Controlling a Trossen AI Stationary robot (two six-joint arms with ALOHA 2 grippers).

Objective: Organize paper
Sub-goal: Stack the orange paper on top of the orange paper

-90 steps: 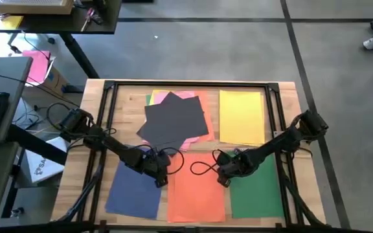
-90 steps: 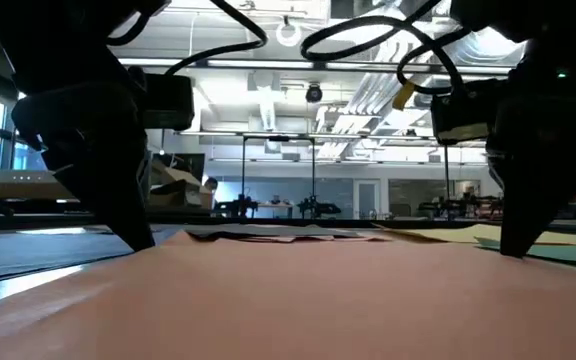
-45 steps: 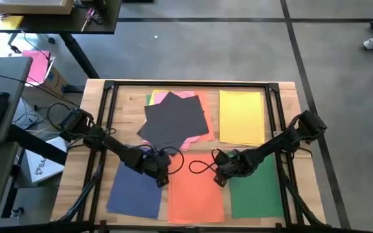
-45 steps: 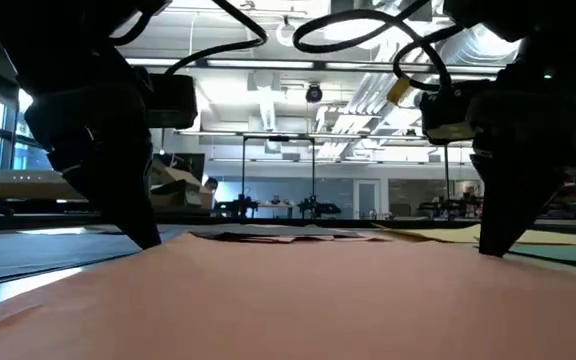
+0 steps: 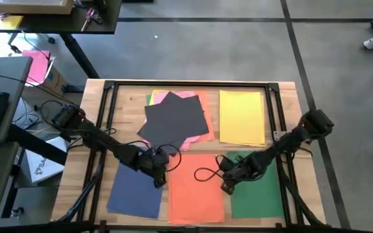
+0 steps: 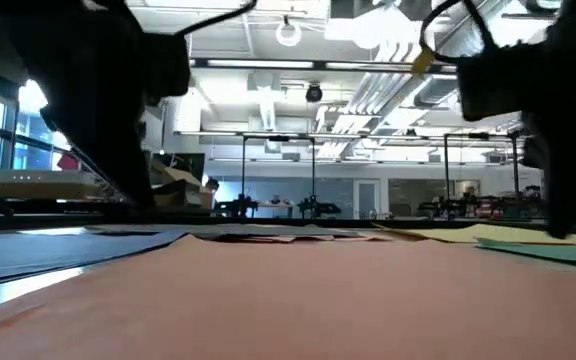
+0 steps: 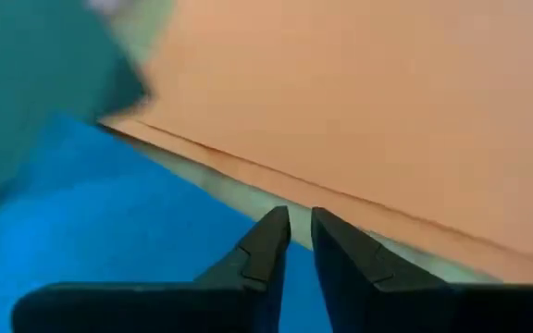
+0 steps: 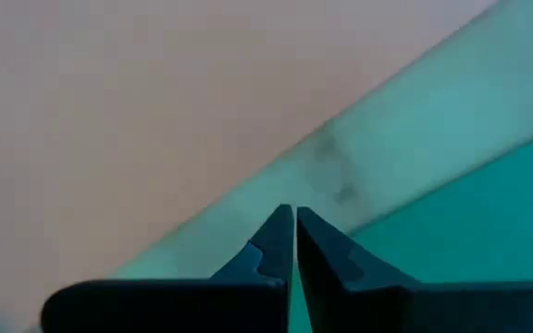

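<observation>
Taking the orange sheet (image 5: 196,184) as the landmark and reading across the table (image 5: 96,90) from its left side: the blue sheet (image 5: 135,191) lies just left of the orange sheet, with a thin strip of bare wood between their long edges. The left gripper (image 5: 159,179) hangs over that strip, at the orange sheet's upper left edge. In its wrist view its fingers (image 7: 265,248) stand nearly together, only a narrow slot between them, and they grip nothing.

Beyond the orange sheet's far edge sits a loose pile, the dark grey sheet (image 5: 173,120) on top with pink (image 5: 181,96), yellow and green corners poking out from under it. A separate yellow sheet (image 5: 241,116) lies beyond the orange sheet's far right corner.

The green sheet (image 5: 258,188) lies just right of the orange sheet. The right gripper (image 5: 226,188) is over the seam between them; half a second ago it sat a little further from the camera and more over the orange sheet. The left gripper has barely shifted, though its arm's elbow has swung outward. The right gripper's fingers (image 8: 271,242) are pressed almost shut, empty, the tips aimed at the bare strip.

I judge both claws have just let off the orange sheet's edges after squaring it into the row, so the next sheet likely comes from the pile.
</observation>
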